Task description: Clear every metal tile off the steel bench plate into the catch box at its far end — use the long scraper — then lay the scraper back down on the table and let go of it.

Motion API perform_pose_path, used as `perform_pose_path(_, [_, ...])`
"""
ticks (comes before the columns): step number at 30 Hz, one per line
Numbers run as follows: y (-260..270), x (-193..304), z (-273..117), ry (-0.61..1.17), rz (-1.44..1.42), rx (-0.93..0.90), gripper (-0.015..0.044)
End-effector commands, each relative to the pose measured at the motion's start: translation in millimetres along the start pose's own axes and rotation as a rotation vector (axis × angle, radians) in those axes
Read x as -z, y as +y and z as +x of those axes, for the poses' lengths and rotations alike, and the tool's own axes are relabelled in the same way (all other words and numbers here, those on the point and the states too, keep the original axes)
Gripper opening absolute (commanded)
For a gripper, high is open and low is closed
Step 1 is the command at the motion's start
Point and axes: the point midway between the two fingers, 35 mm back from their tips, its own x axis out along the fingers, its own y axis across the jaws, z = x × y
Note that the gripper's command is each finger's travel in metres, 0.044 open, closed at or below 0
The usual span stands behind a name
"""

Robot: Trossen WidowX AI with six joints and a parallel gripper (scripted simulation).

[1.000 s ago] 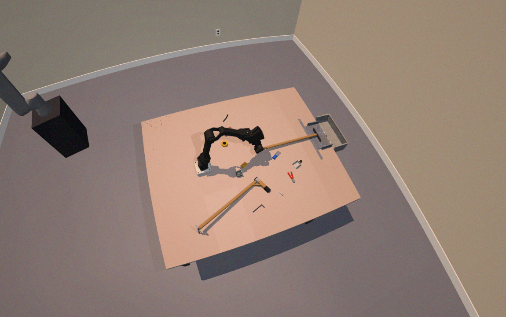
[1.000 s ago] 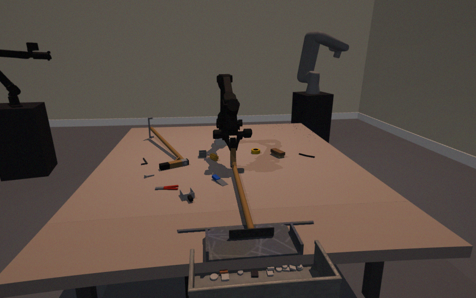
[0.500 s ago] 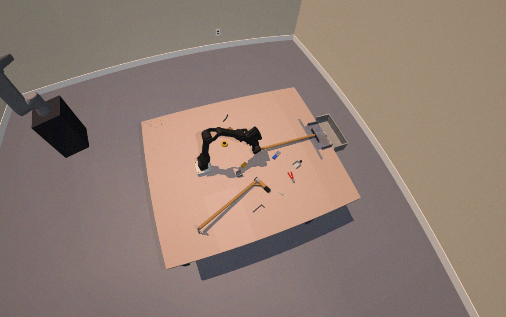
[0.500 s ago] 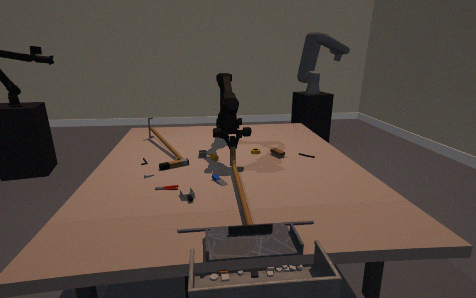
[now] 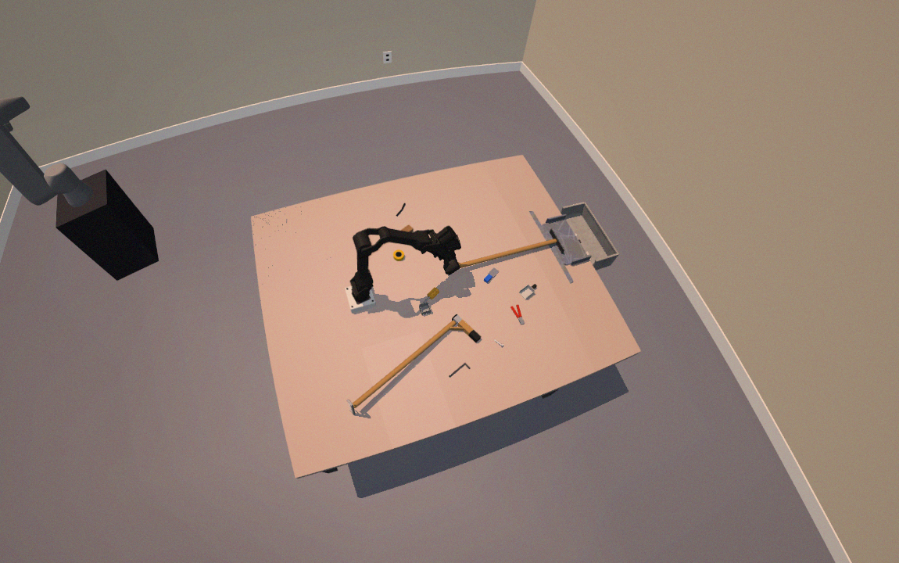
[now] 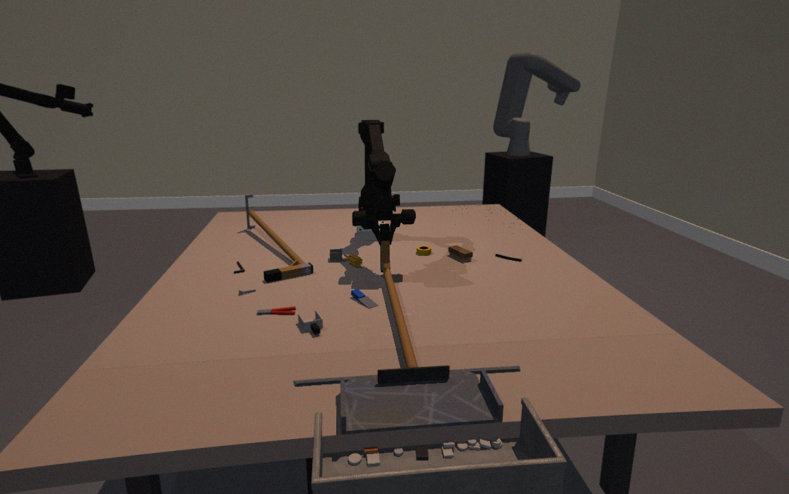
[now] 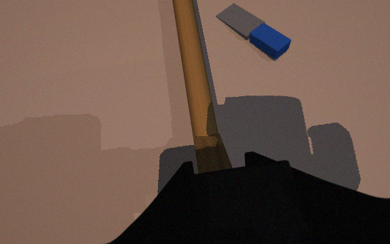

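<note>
My gripper [image 5: 453,267] [image 6: 385,237] [image 7: 219,165] is shut on the end of the long scraper's wooden handle [image 5: 509,253] [image 6: 398,313] [image 7: 192,68]. The scraper's dark blade [image 6: 412,375] is at the arm-side end of the steel plate [image 6: 379,410], between the side rails. Whether the blade touches the plate is hard to tell. No tile shows on the visible part of the plate; the strip behind the blade is partly hidden. Several small pale pieces, among them a round tile [image 6: 354,458], and a dark tile [image 6: 422,453] lie in the catch box [image 6: 440,482] [image 5: 596,234] at the far end.
A second long-handled tool [image 5: 403,363] [image 6: 274,236] lies on the other side of the table. A blue-handled scraper [image 5: 491,275] [image 6: 363,298] [image 7: 270,41] lies beside the handle. Red pliers [image 5: 517,313] [image 6: 276,311], a yellow tape roll [image 5: 399,255] [image 6: 423,250] and a brush [image 6: 460,252] lie around.
</note>
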Motion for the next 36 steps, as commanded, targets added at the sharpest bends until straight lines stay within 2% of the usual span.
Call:
perform_pose_path(1, [-0.8, -0.1, -6.2, -0.018, 0.005, 0.005, 0.0000])
perform_pose_path(36, [-2.0, 40.3, -28.2, -0.020, 0.006, 0.005, 0.0000])
